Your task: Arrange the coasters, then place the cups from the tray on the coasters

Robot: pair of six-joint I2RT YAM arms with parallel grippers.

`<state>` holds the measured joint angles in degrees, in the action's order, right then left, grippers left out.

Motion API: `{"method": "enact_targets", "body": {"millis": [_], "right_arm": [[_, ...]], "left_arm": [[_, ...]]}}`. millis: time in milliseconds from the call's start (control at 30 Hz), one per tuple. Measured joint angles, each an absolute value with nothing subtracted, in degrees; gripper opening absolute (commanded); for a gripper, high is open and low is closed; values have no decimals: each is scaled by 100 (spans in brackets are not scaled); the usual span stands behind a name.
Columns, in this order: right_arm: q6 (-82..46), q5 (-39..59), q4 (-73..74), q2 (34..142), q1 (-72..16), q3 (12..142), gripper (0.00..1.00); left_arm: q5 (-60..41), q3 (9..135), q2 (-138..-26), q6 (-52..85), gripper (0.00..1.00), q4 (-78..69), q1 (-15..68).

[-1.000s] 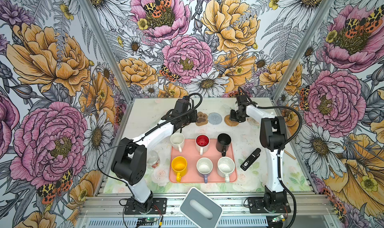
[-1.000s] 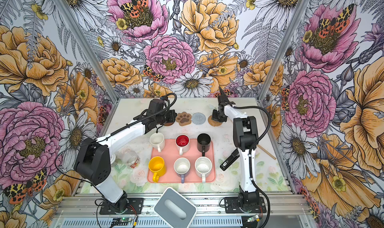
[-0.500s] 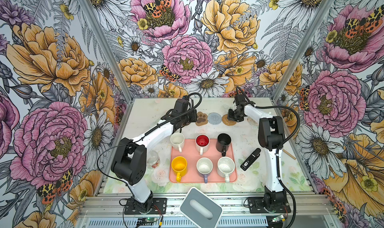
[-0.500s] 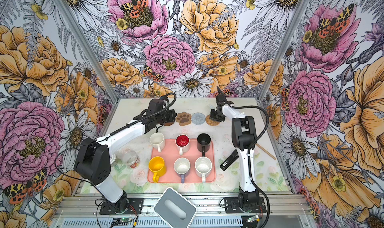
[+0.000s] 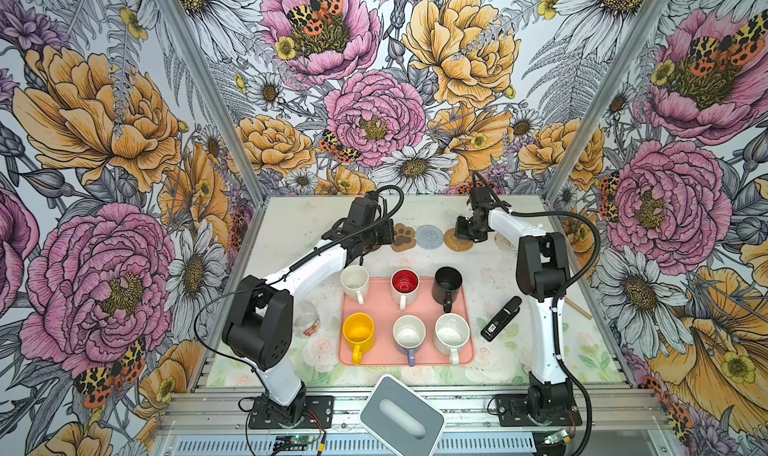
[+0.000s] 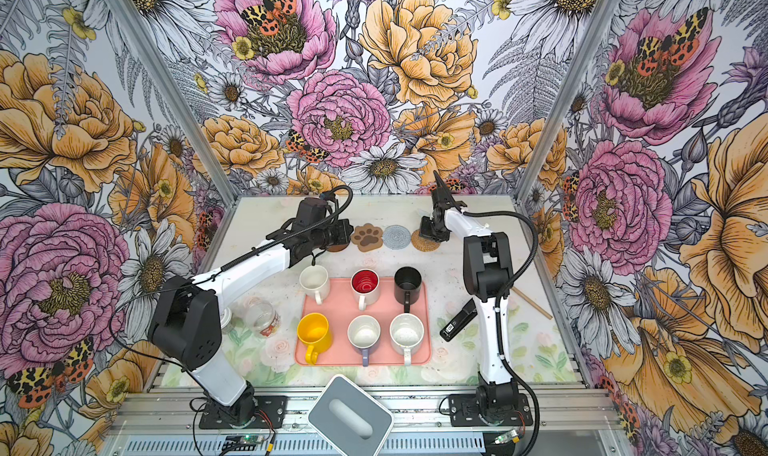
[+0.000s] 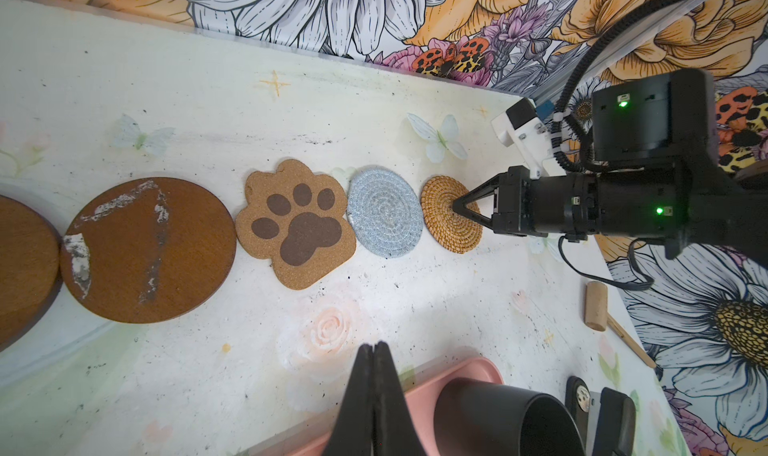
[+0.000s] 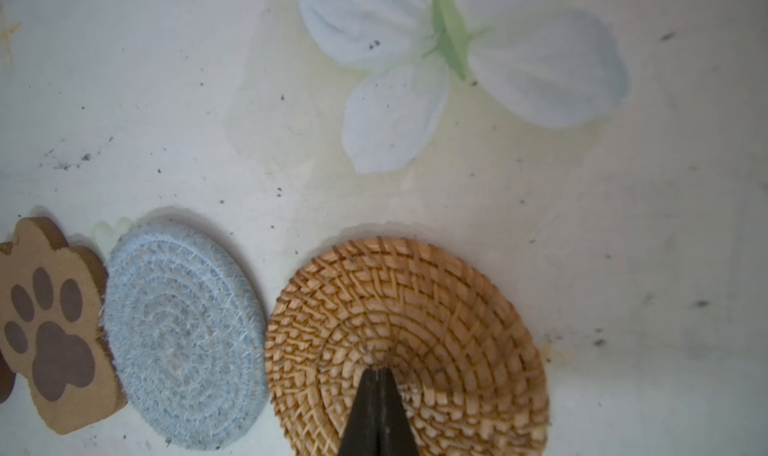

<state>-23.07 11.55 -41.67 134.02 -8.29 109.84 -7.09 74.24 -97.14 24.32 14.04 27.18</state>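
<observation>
Along the back runs a row of coasters: two brown discs (image 7: pixel 147 250), a paw print (image 7: pixel 297 225), a grey-blue woven round (image 7: pixel 384 212) and a tan rattan round (image 8: pixel 415 308). A clear lacy round (image 5: pixel 505 241) lies under the right arm's forearm. My right gripper (image 8: pixel 377 370) is shut, its tip pressing on the rattan coaster's centre. My left gripper (image 7: pixel 374 345) is shut and empty, over the table by the far edge of the pink tray (image 5: pixel 382 306). On the tray stand the cream (image 5: pixel 354 281), red-inside (image 5: pixel 404 285), black (image 5: pixel 447 283), yellow (image 5: pixel 358 329), lavender (image 5: pixel 409 332) and speckled (image 5: pixel 452 331) cups.
A clear jar (image 5: pixel 306 318) lies left of the tray and a black stapler (image 5: pixel 500 318) right of it. A wooden mallet (image 7: pixel 596 306) rests near the right wall. A grey-white box (image 5: pixel 401 418) with an oval slot sits at the front edge.
My right gripper has slid a little to the left with the rattan coaster under its tip, closer to the grey-blue coaster. The left arm has not moved.
</observation>
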Motion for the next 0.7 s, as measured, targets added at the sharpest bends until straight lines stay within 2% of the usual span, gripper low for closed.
{"method": "enact_targets", "body": {"millis": [367,700], "right_arm": [[-2196,781,-4219,13002,-709,11065,0],[-2045,617,-4169,12313,436,10556,0]], "left_arm": [[-711,7406,-9688,2432,0,1402,2696],[-711,7365,-9629,2434,0,1380,2696]]}}
